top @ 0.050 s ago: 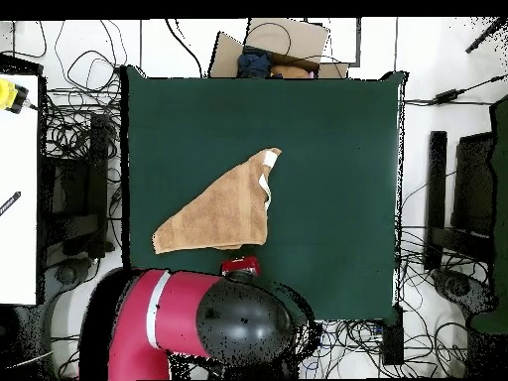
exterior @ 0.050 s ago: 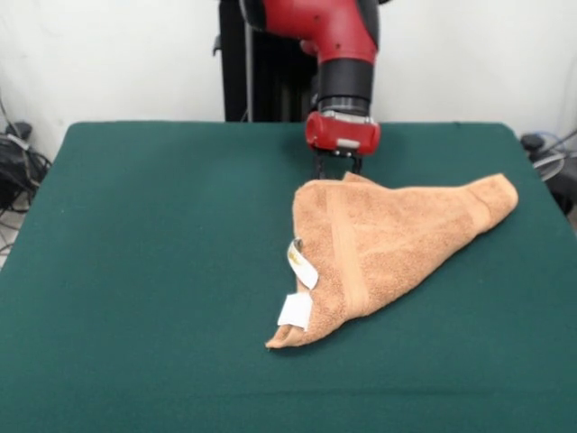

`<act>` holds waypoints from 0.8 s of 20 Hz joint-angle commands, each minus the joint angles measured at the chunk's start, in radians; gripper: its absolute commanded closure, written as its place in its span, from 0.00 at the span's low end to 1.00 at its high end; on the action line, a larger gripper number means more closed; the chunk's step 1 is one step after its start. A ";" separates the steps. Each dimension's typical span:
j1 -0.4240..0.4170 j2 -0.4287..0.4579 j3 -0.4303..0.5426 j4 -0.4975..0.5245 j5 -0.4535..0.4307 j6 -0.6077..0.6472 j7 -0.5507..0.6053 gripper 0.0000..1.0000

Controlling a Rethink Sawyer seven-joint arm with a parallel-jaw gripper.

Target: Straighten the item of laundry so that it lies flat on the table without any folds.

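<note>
While the towel lies folded into a triangle, the job looks barely begun.
Gripper touches its far edge on the counter; it is open, not gripping.

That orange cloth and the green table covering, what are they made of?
The folded orange-tan towel looks like terry cotton: a fuzzy looped pile, a flatter woven band, and white tags at one edge. The dark green table covering looks like felt: matte and smooth, with no visible weave. Both are judged by look only.
</note>
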 commanded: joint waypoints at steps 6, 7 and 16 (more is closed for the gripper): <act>-0.060 -0.085 -0.032 -0.100 -0.078 0.104 0.136 0.00; -0.068 -0.089 -0.032 -0.101 -0.090 0.110 0.140 0.00; -0.101 -0.180 -0.010 -0.073 -0.155 0.184 0.163 0.00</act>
